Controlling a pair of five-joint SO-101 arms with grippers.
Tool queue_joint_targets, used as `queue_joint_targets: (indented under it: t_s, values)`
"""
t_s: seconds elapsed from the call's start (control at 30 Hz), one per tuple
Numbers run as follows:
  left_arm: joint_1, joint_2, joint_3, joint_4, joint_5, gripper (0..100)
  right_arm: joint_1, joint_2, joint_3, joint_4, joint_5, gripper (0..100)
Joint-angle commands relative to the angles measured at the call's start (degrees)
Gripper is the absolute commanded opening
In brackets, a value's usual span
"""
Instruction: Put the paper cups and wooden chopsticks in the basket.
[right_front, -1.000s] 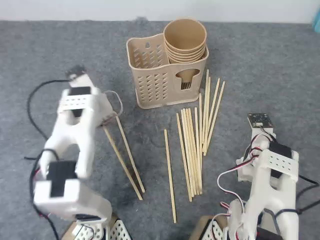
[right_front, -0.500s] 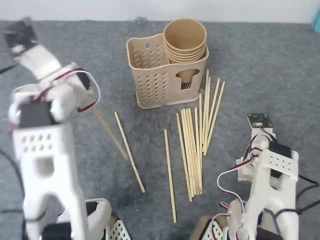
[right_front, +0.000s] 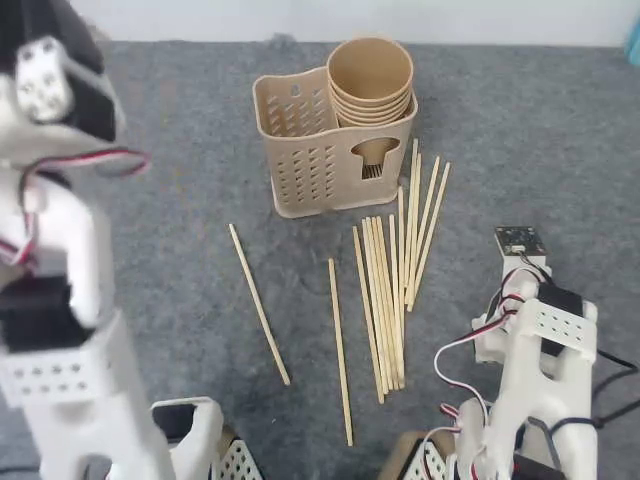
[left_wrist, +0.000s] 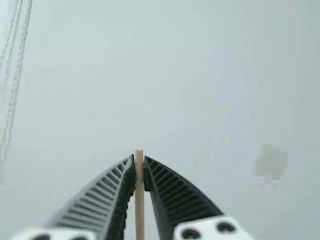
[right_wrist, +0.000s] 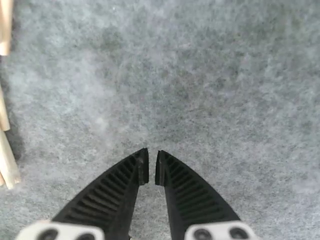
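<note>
Held chopstick (left_wrist: 139, 205): its length cut off at the picture's edge, pinched in the left gripper (left_wrist: 139, 160), blurred backdrop; paper cups (right_front: 370, 75): lower bodies hidden inside basket (right_front: 310, 170); loose chopsticks (right_wrist: 4, 145): cut off at the edge.

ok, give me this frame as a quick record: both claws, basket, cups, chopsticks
left claw: shut on held chopstick, raised off the table
right claw: shut, nothing gripped, low over grey mat
basket: upright on the mat, two compartments
paper cups: stacked, in one basket compartment
loose chopsticks: flat on the mat in front of the basket, most bunched, two lying apart
</note>
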Motion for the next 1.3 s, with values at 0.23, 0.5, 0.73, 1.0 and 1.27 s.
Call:
queue_joint_targets:
  t_s: [0.23,0.5,0.73,1.0,1.27]
  values:
    - [16.9,11.3,-1.8,-13.9,-1.0,1,0.4,-0.7,-0.2,0.0,0.4,4.7]
    - [17.1,20.4,-1.6,-8.8,-0.9,1,0.5,-0.7,-0.2,0.0,0.4,4.7]
    - [17.6,25.6,-2.0,-4.1,-1.1,1,0.5,-0.7,-0.2,-0.7,0.4,4.7]
    - [16.3,19.2,-2.0,0.5,-2.7,21,0.5,-0.7,-0.2,-0.7,0.4,4.7]
    - [14.9,7.3,-1.6,28.9,-1.8,22,0.5,-0.7,-0.2,-0.6,0.4,4.7]
